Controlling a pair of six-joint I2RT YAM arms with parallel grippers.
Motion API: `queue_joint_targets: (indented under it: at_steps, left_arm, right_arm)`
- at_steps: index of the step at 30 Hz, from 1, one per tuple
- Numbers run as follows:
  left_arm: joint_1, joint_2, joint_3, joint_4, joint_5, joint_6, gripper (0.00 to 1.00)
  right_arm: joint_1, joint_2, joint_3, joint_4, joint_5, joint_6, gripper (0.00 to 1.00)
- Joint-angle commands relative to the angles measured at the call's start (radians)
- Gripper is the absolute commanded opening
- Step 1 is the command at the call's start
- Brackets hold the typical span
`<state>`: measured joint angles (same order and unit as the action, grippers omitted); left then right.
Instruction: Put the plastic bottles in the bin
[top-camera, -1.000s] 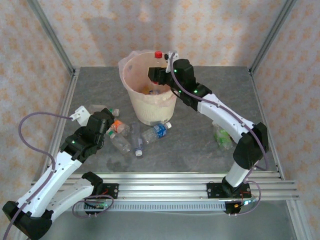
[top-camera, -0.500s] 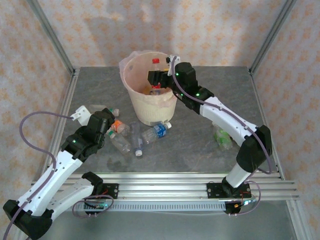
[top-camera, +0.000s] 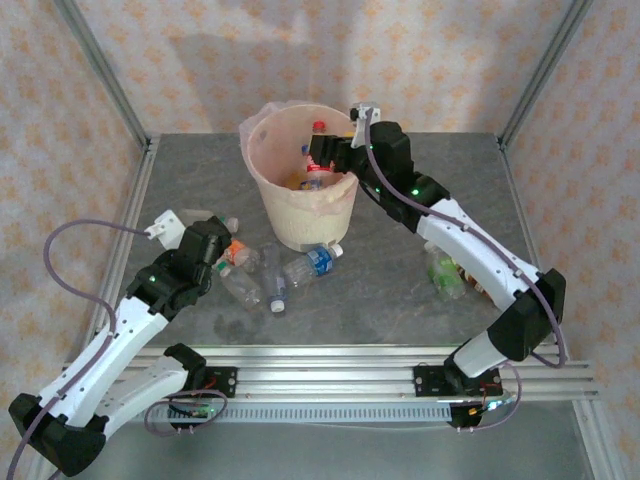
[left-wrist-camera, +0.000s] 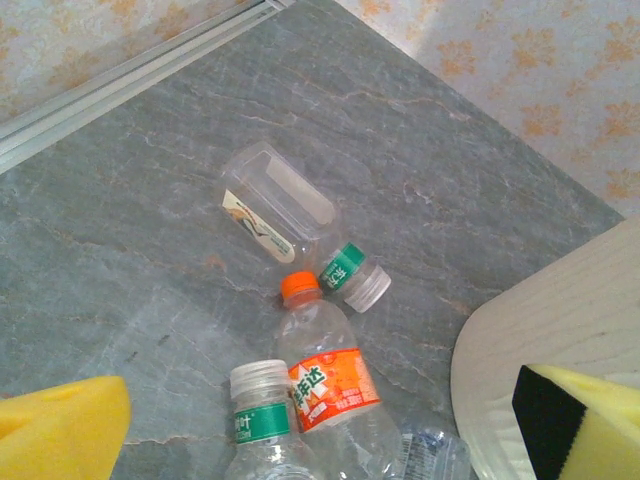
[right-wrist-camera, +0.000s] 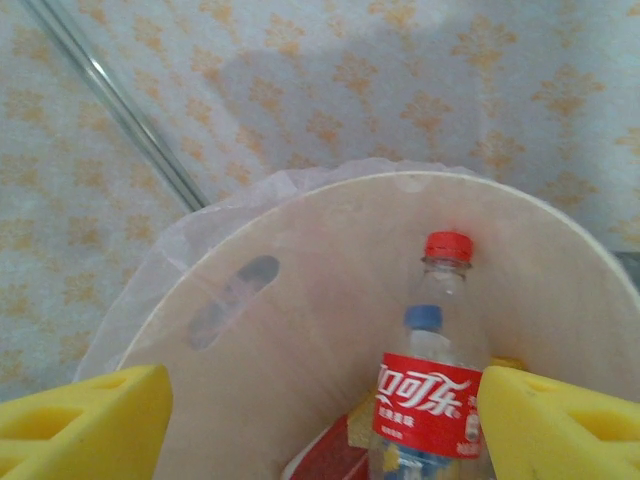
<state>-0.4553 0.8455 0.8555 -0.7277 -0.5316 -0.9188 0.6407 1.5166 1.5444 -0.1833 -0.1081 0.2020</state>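
The right gripper hangs over the bin, which stands near the far edge of the table. Its jaws are open and grip nothing, and a red-labelled bottle stands free inside the bin. The left gripper, wide open and empty, is above several bottles lying just before the bin, toward the left edge.

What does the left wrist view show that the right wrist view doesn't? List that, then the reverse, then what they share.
Left wrist: plastic bottles lying on the grey table, an orange-capped bottle among them, beside the bin, seen from outside.
Right wrist: the bin's inside, a red-capped cola bottle in it cap up, and the bag over its rim.
Shared: the bin, the wallpapered wall, yellow pads in the lower corners.
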Motion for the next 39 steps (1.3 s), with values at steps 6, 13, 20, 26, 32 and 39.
queue_joint_targets:
  at_steps: [6,13,20,26,32,39]
  left_arm:
    - [0.082,0.033,0.008,0.027,0.071,0.025,1.00]
    - [0.160,0.084,-0.039,0.044,0.212,-0.008,1.00]
    - [0.169,0.155,-0.096,0.063,0.343,-0.038,1.00]
    - [0.169,0.176,-0.137,0.079,0.395,-0.038,1.00]
    - [0.168,0.197,-0.159,0.081,0.434,-0.038,1.00]
    - [0.151,0.216,-0.198,0.092,0.480,-0.029,0.96]
  right_arm:
    - [0.002,-0.057,0.206,-0.492,0.273,0.104,0.86]
    - [-0.007,-0.131,0.160,-0.681,0.355,0.171,0.99]
    - [-0.019,-0.201,0.043,-0.779,0.433,0.268,0.99]
    - [-0.033,-0.227,-0.027,-0.812,0.441,0.309,0.99]
    - [-0.035,-0.229,-0.050,-0.798,0.433,0.319,0.99]
    - [-0.036,-0.225,-0.066,-0.789,0.444,0.330,0.99]
